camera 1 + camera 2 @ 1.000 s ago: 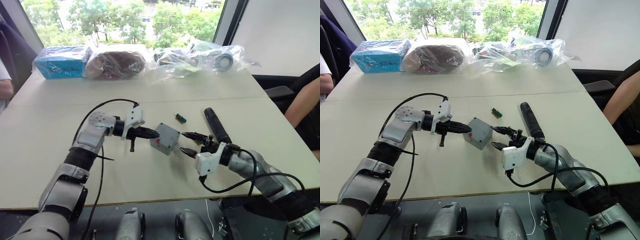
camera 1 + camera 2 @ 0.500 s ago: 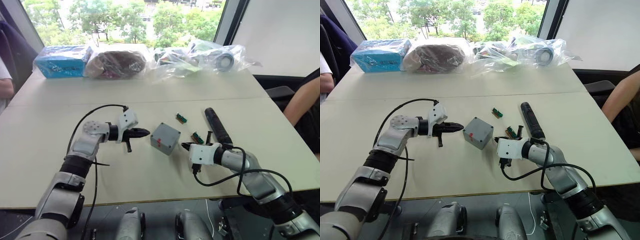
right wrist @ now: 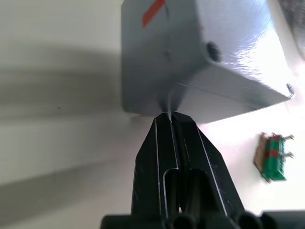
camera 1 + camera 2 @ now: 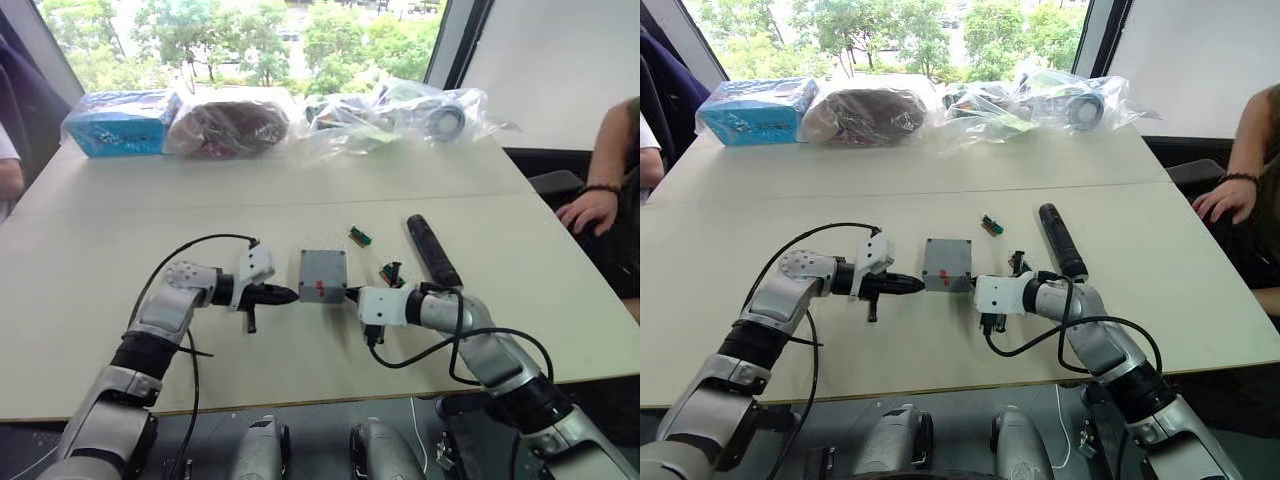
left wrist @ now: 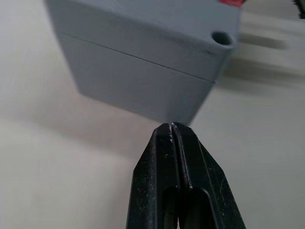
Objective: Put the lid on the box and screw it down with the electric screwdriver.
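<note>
The grey box (image 4: 330,291) stands mid-table with a small red mark on its near wall. The lid (image 4: 323,263) seems to sit on top of it; a thin seam and a corner screw hole show in the left wrist view. My left gripper (image 4: 291,294) is shut and empty, its tips just off the box's left side. My right gripper (image 4: 351,294) is shut and empty too, its tips against the box's right side. The black electric screwdriver (image 4: 430,250) lies on the table beyond my right arm, held by nothing.
Two small green-and-brown connector blocks (image 4: 360,236) (image 4: 389,271) lie right of the box. Plastic bags (image 4: 400,115) and a blue box (image 4: 120,122) line the far edge. A person's hand (image 4: 585,208) rests at the table's right side, and an arm (image 4: 10,178) shows at the left.
The box has turned square to me. My right gripper has shut and moved left to the box's right side. My left gripper has drawn back a little to the left.
</note>
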Controlling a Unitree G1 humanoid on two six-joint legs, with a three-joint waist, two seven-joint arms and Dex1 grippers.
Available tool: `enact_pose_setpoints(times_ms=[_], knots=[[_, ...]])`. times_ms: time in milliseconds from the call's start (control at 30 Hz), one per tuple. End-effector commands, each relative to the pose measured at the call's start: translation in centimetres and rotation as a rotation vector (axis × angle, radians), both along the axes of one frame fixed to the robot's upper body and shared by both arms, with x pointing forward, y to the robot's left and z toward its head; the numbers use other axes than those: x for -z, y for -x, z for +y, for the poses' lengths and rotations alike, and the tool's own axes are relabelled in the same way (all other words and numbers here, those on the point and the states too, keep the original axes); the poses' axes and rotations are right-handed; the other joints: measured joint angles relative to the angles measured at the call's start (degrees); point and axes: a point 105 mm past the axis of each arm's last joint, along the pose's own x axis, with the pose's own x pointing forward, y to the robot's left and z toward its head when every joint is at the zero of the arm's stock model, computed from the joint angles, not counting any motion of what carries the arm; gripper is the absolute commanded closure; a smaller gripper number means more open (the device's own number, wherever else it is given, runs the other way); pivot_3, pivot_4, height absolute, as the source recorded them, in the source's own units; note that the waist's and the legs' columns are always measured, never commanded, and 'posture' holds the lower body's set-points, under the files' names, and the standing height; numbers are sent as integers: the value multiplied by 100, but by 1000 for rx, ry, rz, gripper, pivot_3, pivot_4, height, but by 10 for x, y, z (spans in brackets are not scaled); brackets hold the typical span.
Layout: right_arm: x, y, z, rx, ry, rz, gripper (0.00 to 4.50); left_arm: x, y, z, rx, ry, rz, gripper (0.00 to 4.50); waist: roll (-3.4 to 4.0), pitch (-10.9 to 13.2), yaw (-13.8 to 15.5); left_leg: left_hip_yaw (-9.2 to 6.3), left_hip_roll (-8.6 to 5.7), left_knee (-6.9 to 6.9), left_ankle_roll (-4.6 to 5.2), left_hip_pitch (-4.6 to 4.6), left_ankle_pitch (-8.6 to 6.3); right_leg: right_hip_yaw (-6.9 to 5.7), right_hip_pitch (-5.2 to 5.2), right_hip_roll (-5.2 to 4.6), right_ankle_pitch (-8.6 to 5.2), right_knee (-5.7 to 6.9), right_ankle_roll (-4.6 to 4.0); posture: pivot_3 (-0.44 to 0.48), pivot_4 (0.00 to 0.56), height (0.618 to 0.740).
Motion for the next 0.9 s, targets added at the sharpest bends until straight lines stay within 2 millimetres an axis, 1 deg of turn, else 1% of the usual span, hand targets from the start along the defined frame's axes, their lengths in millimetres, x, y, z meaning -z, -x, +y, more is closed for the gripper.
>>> enact_pose_setpoints(times_ms=[33, 200, 333, 467, 533, 633, 733, 800, 900], knots=[[-11, 6, 20, -110, -23, -26, 4494, -13, 3, -4, 27, 26, -36, 4500, 0, 0, -2, -2, 0, 0, 0, 0, 0, 0, 0, -1, 0, 0, -1, 0, 150, 740], [-9, 8, 23, -143, -9, -11, 4494, -15, 3, 0, 19, 23, -36, 4500, 0, 0, -5, -2, 0, 0, 0, 0, 0, 0, -1, 0, 0, 0, 0, 0, 150, 740], [-7, 9, 23, -150, -4, -7, 4494, -14, 13, 1, 48, 8, -19, 4500, 1, 1, -12, -2, 1, 0, 0, 0, 0, 0, -2, 0, 0, 0, 0, 0, 150, 740], [-5, 8, 19, -142, 23, -13, 4494, -12, 14, 6, 41, -25, -27, 4500, 3, 2, -9, -2, 4, -3, 0, 0, 0, 0, -4, 0, 0, 0, -1, 0, 150, 740], [-7, 5, 15, -115, 15, -15, 4494, -13, 16, 9, 42, -40, -32, 4500, 2, 2, -9, -2, 4, -3, 0, 0, 0, 0, -4, 0, -1, 0, -2, 0, 150, 740], [-14, 1, 2, -64, 18, -22, 4494, -18, 21, 18, 47, -60, -36, 4500, 4, 4, -9, -2, 7, -4, 0, 0, 0, 1, -4, -1, -1, 0, -2, 0, 150, 740], [-21, 2, -16, 1, 5, -11, 4494, -31, 31, 28, 57, -61, -31, 4500, 10, 11, 11, -1, 11, -5, 0, 0, 0, 2, -5, -4, -1, -1, -3, 0, 150, 740], [-28, 7, -27, 49, -29, 12, 4494, -41, 39, 35, 66, -64, -34, 4500, 9, 15, 26, -2, 12, -5, -1, -2, -1, 2, -6, -6, -2, -3, -4, 0, 150, 740], [-41, 14, -43, 137, -120, 52, 4494, -64, 43, 39, 69, -26, -65, 4500, 10, 20, 37, -3, 14, -7, -2, -3, -1, 2, -7, -9, -3, -7, -6, 0, 150, 740]])
